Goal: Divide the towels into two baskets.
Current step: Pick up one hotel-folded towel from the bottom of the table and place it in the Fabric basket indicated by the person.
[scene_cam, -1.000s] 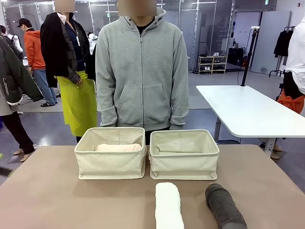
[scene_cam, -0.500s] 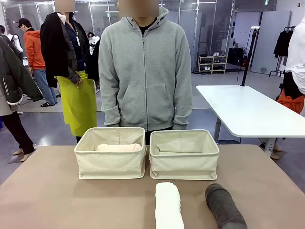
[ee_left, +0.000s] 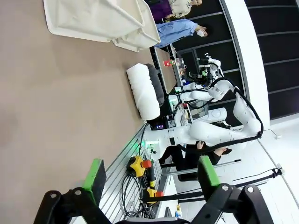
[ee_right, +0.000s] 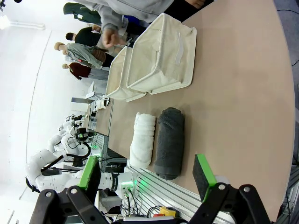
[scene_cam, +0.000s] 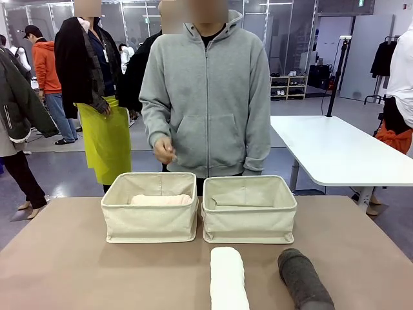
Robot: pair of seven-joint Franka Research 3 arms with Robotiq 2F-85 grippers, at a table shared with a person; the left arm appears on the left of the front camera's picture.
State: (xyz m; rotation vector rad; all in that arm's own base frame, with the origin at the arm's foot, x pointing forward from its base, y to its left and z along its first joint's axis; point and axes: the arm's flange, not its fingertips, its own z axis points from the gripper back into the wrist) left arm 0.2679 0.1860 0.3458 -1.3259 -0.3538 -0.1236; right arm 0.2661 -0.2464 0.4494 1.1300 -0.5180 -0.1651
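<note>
Left jaws: spread wide, left gripper (ee_left: 152, 176) empty, hanging over bare table on the robot's side of the right basket (scene_cam: 249, 226)
Right jaws: spread wide as well, right gripper (ee_right: 145, 176) holding nothing, high above the table on that same near side
White towel (scene_cam: 228, 279): flat on the table just in front of the right basket, long axis pointing toward it
Grey towel (scene_cam: 302, 279): beside the white one, near the right basket's front right corner, slightly angled
Left basket (scene_cam: 150, 223): just beside the right basket's left wall, a pale towel (scene_cam: 161, 200) lying across inside
Right basket's inside: too pale to tell towel from lining
Person's hand (scene_cam: 163, 152): raised behind and to the left of the right basket, clear of the rims
Step in hand: probably picking up one loose roll
Doing it well: come down across the roll's middle, pinch deep to keep the layers from unrolling, lift clear of the rim before crossing, one roll per basket
</note>
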